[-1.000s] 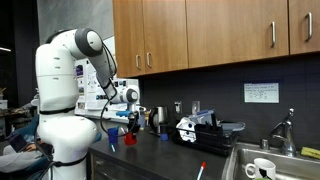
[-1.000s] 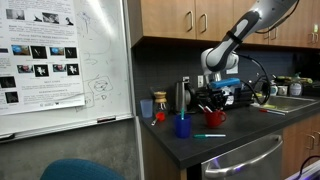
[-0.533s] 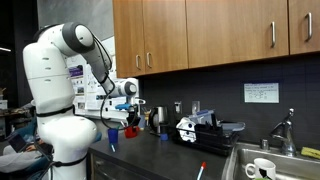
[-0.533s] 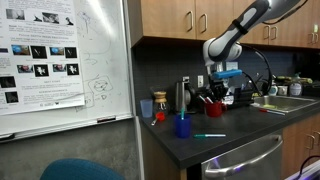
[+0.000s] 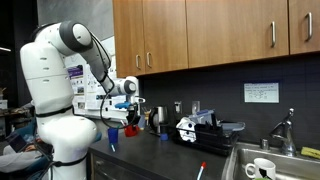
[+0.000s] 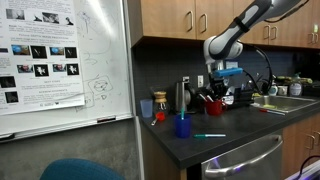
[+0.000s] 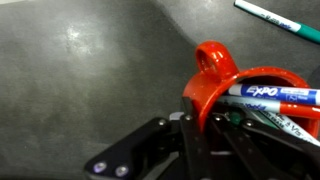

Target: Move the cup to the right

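Note:
The red cup (image 7: 212, 72) has a small ring handle and holds several markers (image 7: 268, 96). In the wrist view my gripper (image 7: 205, 120) is shut on its rim, one finger inside and one outside. In both exterior views the cup (image 6: 214, 106) (image 5: 131, 129) hangs from the gripper (image 6: 215, 95) (image 5: 128, 118) a little above the dark counter (image 6: 235, 128). The blue cup (image 6: 182, 126) stands on the counter in front of it, toward the whiteboard side.
A green marker (image 6: 211, 135) lies on the counter and shows in the wrist view (image 7: 280, 22). A pale blue cup (image 6: 147, 107) and a metal flask (image 6: 184, 95) stand at the back. A sink (image 5: 285, 160) holds a white mug (image 5: 262, 168). Cabinets hang above.
Over the last second the arm rose and carried the red cup up off the counter. Since half a second ago it has hardly moved.

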You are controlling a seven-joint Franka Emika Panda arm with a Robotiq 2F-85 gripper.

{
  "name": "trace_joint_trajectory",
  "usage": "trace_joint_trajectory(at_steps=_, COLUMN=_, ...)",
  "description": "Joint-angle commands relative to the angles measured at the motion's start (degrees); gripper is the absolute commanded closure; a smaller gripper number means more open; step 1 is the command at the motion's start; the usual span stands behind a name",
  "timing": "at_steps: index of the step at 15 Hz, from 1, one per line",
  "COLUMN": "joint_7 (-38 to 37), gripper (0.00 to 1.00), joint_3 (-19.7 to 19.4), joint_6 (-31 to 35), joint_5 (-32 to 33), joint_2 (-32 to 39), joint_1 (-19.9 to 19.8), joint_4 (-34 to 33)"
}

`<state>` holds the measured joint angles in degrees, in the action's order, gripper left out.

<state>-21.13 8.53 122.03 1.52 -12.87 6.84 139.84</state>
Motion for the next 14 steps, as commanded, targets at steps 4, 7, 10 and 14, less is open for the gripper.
trace_joint_trajectory(at_steps=4, joint_7=0.1, gripper=0.98, joint_3=0.1, joint_6=0.0, joint_5=0.1, joint_2=0.1, joint_1=-0.9, joint_4=-0.2)
trace_joint_trajectory(at_steps=7, joint_7=0.1, gripper=0.98, joint_3=-0.8, joint_6=0.1, joint_5=0.5, joint_2=0.1, joint_1=-2.4, joint_4=-0.4)
trace_joint_trajectory(at_steps=10, joint_7=0.1, gripper=0.98, joint_3=-2.2, joint_6=0.1, joint_5=0.7, joint_2=0.1, joint_1=-4.3, joint_4=-0.5)
trace_joint_trajectory(at_steps=14, joint_7=0.4, gripper=0.98, joint_3=-4.6, joint_6=0.1, joint_5=0.7, joint_2=0.1, joint_1=-7.1, joint_4=-0.9)
